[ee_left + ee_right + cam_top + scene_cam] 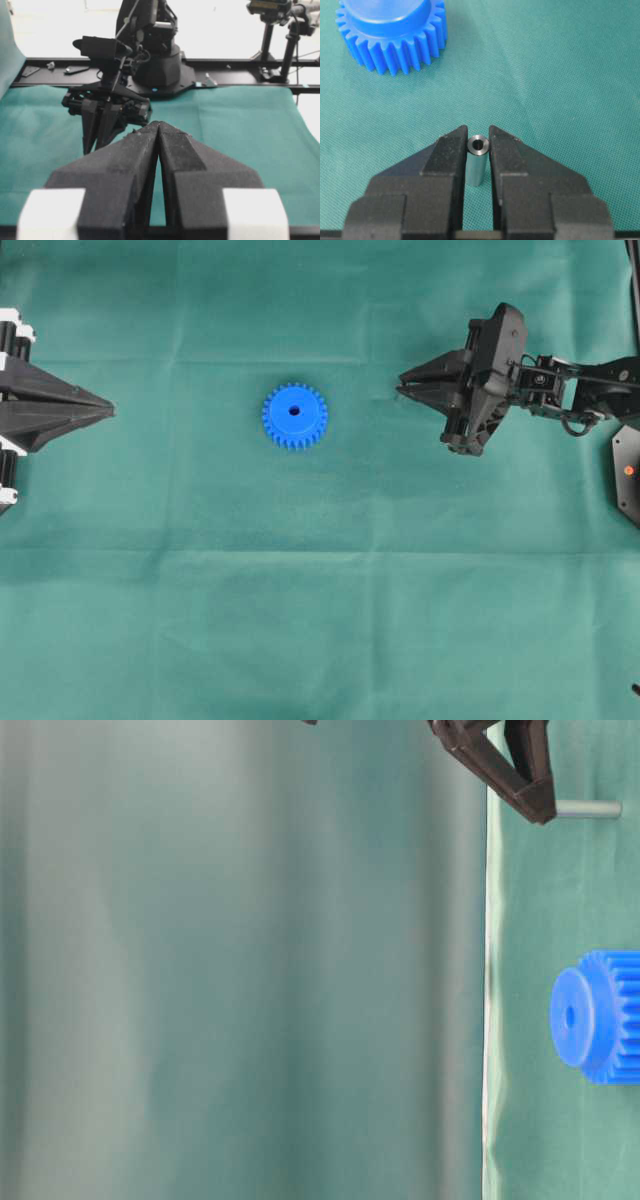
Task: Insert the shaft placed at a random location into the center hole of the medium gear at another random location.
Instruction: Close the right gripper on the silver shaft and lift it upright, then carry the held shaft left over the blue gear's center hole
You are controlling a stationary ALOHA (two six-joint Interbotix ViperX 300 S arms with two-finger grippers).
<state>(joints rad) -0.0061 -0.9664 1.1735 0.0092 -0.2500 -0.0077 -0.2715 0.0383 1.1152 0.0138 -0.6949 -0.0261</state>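
The medium gear point(295, 416) is bright blue and lies flat on the green cloth, hub up, with its center hole point(295, 411) showing dark. It also shows in the table-level view point(600, 1016) and in the right wrist view point(392, 35). My right gripper point(402, 386) is to the right of the gear and apart from it. It is shut on the shaft point(477, 162), a short silver-grey pin held upright between the fingertips, its lower part sticking out below them point(588, 809). My left gripper point(108, 408) is shut and empty at the far left point(158, 126); its fingers hide the gear in the left wrist view.
A green cloth point(320, 620) covers the table. A black plate with an orange dot point(628, 475) sits at the right edge. The right arm point(107, 107) and its base stand at the far side in the left wrist view.
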